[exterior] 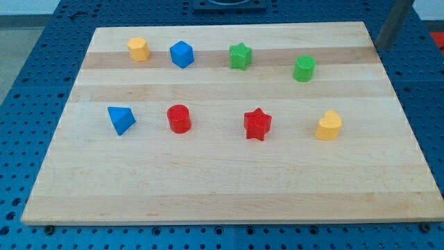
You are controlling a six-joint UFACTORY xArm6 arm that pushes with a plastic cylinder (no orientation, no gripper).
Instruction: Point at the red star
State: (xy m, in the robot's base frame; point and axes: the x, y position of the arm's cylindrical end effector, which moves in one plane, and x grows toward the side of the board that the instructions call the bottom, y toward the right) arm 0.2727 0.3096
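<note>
The pale wooden board [229, 187] lies on a blue perforated table [21, 90]. The red star-shaped block [257, 124] sits right of centre, between the red cylinder block [179, 119] and the yellow heart-shaped block [329, 126]. A grey rod [393, 24] crosses the view's top right corner, well apart from the star; my tip's end can be seen just off the board's right edge.

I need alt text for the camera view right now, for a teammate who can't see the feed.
A red star sits on a wooden board in the lower row, between a red cylinder and a yellow block, with a blue block at the row's left. A dark rod shows at the top right corner, far from the star.
</note>
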